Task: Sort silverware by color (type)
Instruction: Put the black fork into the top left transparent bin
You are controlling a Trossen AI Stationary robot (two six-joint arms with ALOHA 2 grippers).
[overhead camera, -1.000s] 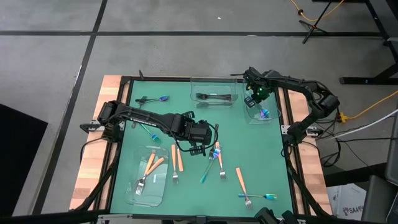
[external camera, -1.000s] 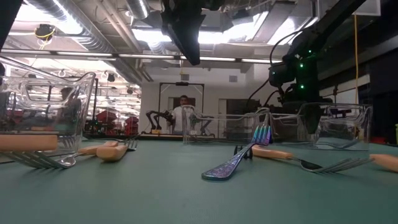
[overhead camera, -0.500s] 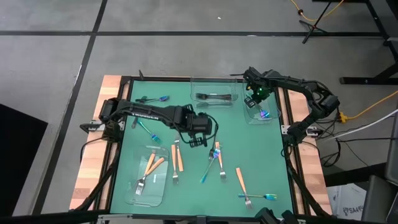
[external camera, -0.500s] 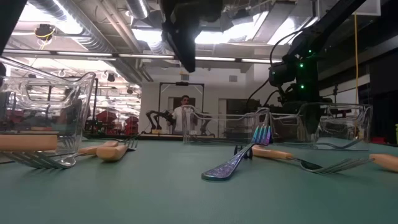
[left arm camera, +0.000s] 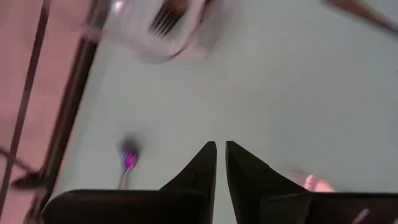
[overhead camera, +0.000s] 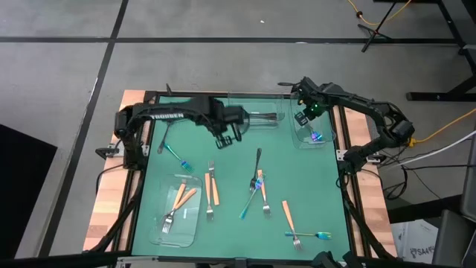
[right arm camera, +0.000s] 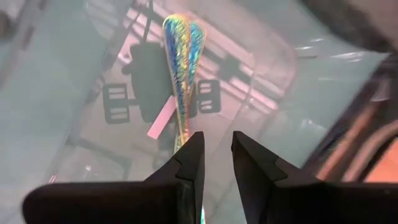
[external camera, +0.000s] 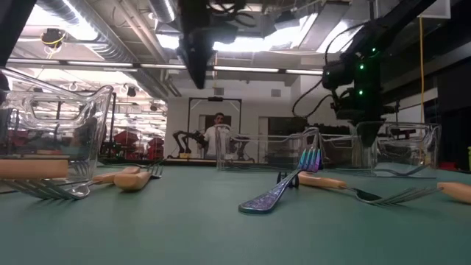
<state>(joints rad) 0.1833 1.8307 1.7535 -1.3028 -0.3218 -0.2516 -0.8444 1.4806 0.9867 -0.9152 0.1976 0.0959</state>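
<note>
My left gripper (overhead camera: 232, 137) (left arm camera: 219, 149) hangs shut and empty over the green mat, just left of the far clear tray (overhead camera: 236, 97), which holds a black fork (overhead camera: 256, 116). Another black fork (overhead camera: 257, 159) lies flat on the mat near the middle, beside a cluster of blue and orange-handled forks (overhead camera: 259, 190). My right gripper (overhead camera: 305, 117) (right arm camera: 217, 146) is slightly open above the right clear tray (overhead camera: 328, 131). An iridescent blue fork (right arm camera: 180, 56) (overhead camera: 316, 136) lies on that tray's floor, below the fingertips.
A near-left tray (overhead camera: 158, 233) holds orange-handled forks (overhead camera: 181, 197). Loose forks lie on the mat: orange ones (overhead camera: 212, 187) (overhead camera: 286, 212) and blue ones (overhead camera: 179, 159) (overhead camera: 193, 117) (overhead camera: 312, 236). A person (external camera: 218, 136) stands far behind the table.
My left gripper has swung from above the middle cluster toward the table's far edge and somewhat left, ending beside the far tray, still shut. The black fork on the mat now shows in the high view. My right gripper has risen a little above the right tray.
</note>
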